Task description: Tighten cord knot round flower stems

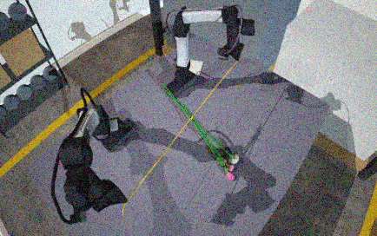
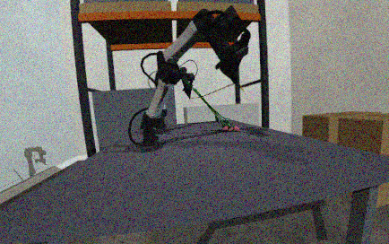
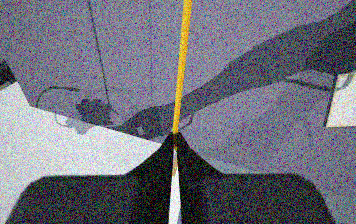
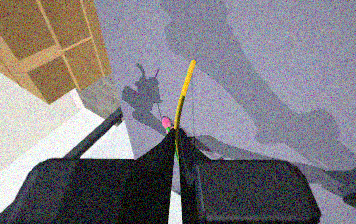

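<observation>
The yellow cord (image 1: pixel 213 91) (image 2: pixel 220 90) (image 3: pixel 182 65) (image 4: pixel 187 82) runs straight between the grippers and crosses the green stems (image 1: pixel 178 102) (image 2: pixel 207 103) at a small knot (image 1: pixel 191 118). The stems lie close together there and fan slightly towards the heads; I see no clear bend. The bunch is tilted, its stem ends raised, with pink heads (image 1: pixel 230 176) (image 2: pixel 230 128) (image 4: pixel 166 122) and a white head (image 1: pixel 234 160) low, near the table. My left gripper (image 1: pixel 236 60) (image 2: pixel 189 96) (image 3: pixel 175 135) is shut on the cord. My right gripper (image 1: pixel 126 200) (image 2: pixel 237 83) (image 4: pixel 176 131) is shut on the cord near its tail. Knot detail is too small to tell.
A white surface (image 1: pixel 330 65) is at the upper right in the top view. A rack with round objects (image 1: pixel 26 48) stands at the left, beside a black post (image 1: pixel 156 30). Cardboard boxes (image 2: pixel 358 135) are at the right in the exterior view. Arm shadows cross the grey table (image 2: pixel 179 193).
</observation>
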### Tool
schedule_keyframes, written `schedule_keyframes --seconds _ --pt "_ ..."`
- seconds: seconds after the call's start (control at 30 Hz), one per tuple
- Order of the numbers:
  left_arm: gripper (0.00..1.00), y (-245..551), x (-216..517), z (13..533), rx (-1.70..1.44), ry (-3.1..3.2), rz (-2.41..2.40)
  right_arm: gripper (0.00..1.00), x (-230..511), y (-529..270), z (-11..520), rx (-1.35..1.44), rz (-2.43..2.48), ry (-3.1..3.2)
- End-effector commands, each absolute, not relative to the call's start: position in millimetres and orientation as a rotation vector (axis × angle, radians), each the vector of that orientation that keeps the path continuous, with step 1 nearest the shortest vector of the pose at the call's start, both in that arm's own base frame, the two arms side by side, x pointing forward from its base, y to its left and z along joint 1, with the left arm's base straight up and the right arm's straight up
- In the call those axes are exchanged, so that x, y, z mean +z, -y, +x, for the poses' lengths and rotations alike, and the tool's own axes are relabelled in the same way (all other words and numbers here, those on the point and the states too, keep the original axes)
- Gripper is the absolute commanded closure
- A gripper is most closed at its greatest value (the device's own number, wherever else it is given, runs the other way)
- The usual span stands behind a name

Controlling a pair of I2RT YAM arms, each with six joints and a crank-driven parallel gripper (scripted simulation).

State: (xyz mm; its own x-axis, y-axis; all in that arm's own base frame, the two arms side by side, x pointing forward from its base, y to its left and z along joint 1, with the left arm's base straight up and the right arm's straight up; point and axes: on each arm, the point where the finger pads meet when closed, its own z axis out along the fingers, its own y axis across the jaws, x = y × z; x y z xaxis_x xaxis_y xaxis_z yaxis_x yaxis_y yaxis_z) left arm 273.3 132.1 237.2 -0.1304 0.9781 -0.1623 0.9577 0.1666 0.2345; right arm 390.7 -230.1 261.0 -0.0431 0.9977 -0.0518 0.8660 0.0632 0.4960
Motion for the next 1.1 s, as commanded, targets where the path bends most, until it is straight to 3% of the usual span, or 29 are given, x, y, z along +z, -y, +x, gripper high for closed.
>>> schedule_keyframes --seconds 0.0,0.6,1.07 --pt "1.0 -154.4 253.8 275.2 0.261 -2.192 1.864 1.0 270.2 262.7 393.8 0.391 1.807 -1.882" --pt "1.0 -153.7 200.5 273.4 0.262 -2.2 1.868 1.0 224.4 254.2 391.0 0.415 1.854 -1.904" --pt "1.0 -154.4 66.6 274.8 0.221 -2.215 1.876 1.0 100.0 254.4 391.9 0.413 1.864 -1.914"
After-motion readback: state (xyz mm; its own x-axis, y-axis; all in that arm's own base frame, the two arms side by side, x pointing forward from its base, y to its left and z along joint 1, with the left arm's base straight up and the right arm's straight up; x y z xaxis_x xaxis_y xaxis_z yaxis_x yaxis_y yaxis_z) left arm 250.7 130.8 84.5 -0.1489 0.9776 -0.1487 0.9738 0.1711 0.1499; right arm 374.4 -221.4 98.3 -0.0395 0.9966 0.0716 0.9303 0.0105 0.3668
